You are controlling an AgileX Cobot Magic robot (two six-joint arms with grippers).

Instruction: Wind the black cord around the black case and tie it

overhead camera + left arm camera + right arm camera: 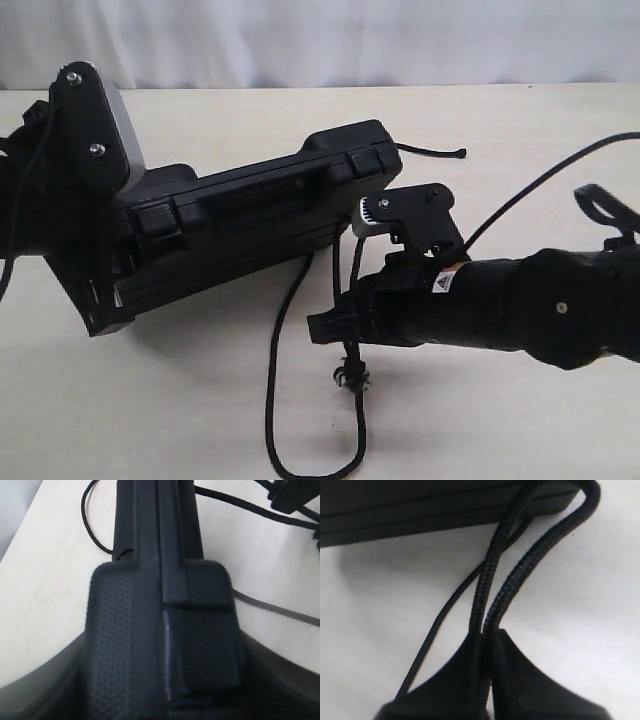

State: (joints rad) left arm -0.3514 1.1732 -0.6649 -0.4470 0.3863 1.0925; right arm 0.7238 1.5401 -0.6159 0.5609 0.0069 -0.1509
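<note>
The black case [260, 210] is tilted, its left end raised off the table. My left gripper [125, 225] holds that end; the left wrist view shows the case's edge [160, 555] clamped in my left gripper [162, 680]. The black cord [270, 380] drops from the case's right end, loops over the table and carries a knot [350, 377]. One cord end [440, 153] lies behind the case. My right gripper [335, 318] is shut on two braided cord strands [520, 575] that rise to the case's corner [420, 505], pinched in my right gripper [487, 645].
The pale table [500, 420] spreads under everything, with a white curtain [320, 40] behind it. The right arm's thin smooth cable [540, 185] arcs over the table at right. The right arm's body [520, 300] lies low across the right side.
</note>
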